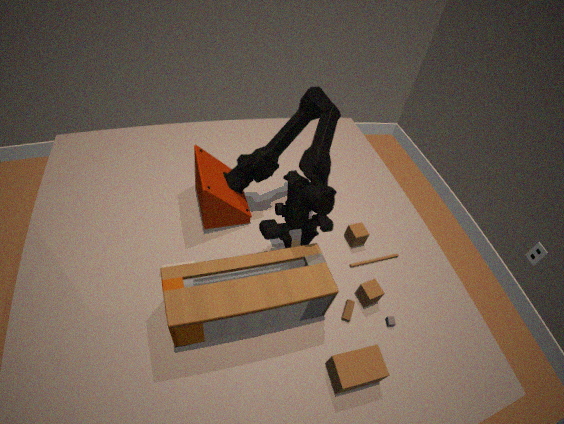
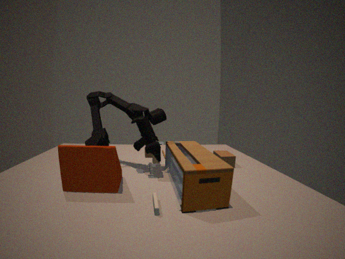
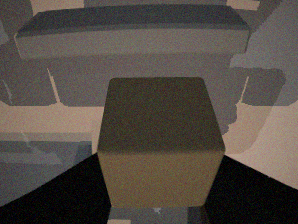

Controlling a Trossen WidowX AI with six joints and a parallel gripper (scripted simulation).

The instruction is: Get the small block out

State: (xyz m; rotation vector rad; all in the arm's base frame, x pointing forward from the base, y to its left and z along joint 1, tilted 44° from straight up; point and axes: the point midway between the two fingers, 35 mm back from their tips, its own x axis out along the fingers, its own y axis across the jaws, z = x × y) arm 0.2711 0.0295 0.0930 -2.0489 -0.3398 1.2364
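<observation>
My gripper points down behind the long wooden box, near its right end in the top view. It is shut on the small tan block, which fills the space between the fingertips in the wrist view. The block is outside the box, low over the table; whether it touches the table is hard to tell. The box stands upright, with a slot in its top, clear sides and an orange patch at its left end. No block shows through the slot.
An orange wedge stands behind the box. Right of the box lie wooden blocks, a small flat piece, a grey cube and a rod. A pale stick lies beside the box.
</observation>
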